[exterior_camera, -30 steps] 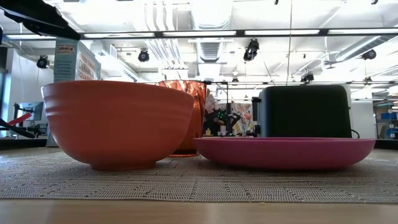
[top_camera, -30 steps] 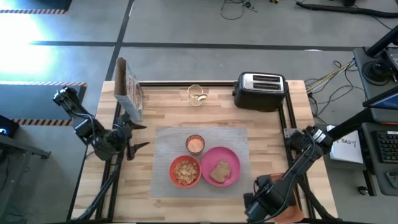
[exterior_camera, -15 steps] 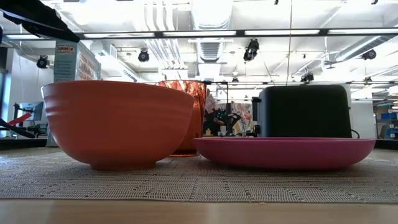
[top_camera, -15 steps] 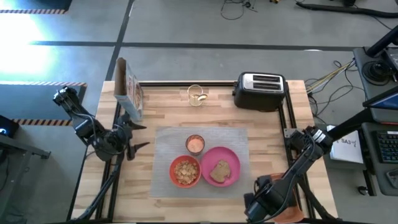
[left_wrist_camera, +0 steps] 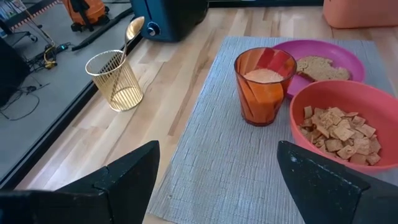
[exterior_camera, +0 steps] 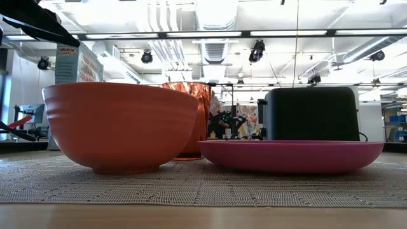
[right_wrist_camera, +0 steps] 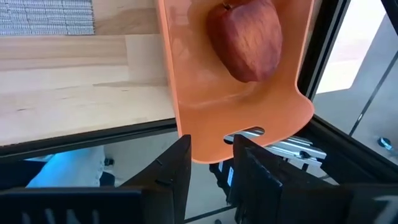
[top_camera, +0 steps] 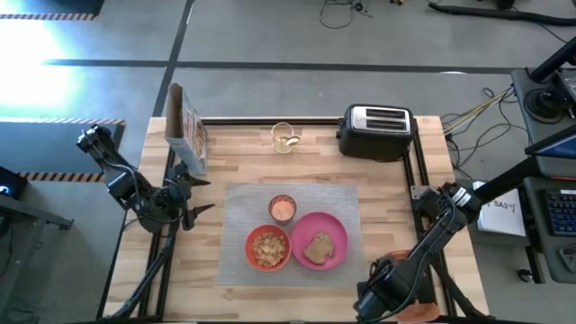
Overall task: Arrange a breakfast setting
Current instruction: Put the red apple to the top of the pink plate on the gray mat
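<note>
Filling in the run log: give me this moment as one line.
left gripper: open, waiting at table's left | right gripper: fingers astride orange tray handle | apple: on tray | toast: on pink plate

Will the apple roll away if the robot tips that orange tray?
Probably. The apple is round and lies loose on the smooth orange tray, so a tilt could send it rolling. The tray's raised rim might catch it. The right gripper is only astride the tray's handle end.

Grey concrete floor (top_camera: 270,54) around a light wooden table (top_camera: 243,148), crossed by dark seams. Loose cables (top_camera: 468,108) trailing at the right. Bright glare (top_camera: 36,63) at the left. Overhead, white ceiling ducts (exterior_camera: 165,38), long strip lights (exterior_camera: 299,33), hanging black spotlights (exterior_camera: 256,49).
</note>
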{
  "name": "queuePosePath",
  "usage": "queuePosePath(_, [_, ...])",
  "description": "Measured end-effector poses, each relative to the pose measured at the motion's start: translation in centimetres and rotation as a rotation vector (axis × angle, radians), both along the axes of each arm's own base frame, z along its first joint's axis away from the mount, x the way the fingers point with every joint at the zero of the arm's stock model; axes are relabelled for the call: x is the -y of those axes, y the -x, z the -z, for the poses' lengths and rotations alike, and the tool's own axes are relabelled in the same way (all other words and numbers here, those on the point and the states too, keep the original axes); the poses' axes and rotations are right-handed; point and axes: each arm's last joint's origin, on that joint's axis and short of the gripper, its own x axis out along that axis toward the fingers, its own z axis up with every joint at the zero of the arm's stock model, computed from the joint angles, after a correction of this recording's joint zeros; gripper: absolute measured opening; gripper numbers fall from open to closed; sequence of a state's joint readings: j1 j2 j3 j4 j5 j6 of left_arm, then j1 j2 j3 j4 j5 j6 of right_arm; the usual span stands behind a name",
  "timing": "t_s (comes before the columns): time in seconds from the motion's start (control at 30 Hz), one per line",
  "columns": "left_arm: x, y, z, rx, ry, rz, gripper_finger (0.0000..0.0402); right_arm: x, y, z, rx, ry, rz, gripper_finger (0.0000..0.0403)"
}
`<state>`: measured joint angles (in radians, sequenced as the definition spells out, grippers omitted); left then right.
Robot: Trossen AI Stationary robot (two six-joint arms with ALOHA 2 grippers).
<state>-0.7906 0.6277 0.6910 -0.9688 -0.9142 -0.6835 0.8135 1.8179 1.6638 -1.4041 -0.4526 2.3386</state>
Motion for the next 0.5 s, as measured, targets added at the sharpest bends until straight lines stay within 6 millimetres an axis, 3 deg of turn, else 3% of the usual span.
queuePosePath(0.23, [0.0,0.0,0.0,0.002,0.01,-0.006,0.0307,0.2,0.2,0.4,-0.021,0.022,-0.001,0.009])
queuePosePath(0.5, [-0.2,0.2,0.1,-0.013,0.015,-0.011,0.0307,0.4,0.7,1.5,-0.112,-0.029,-0.027,0.0148])
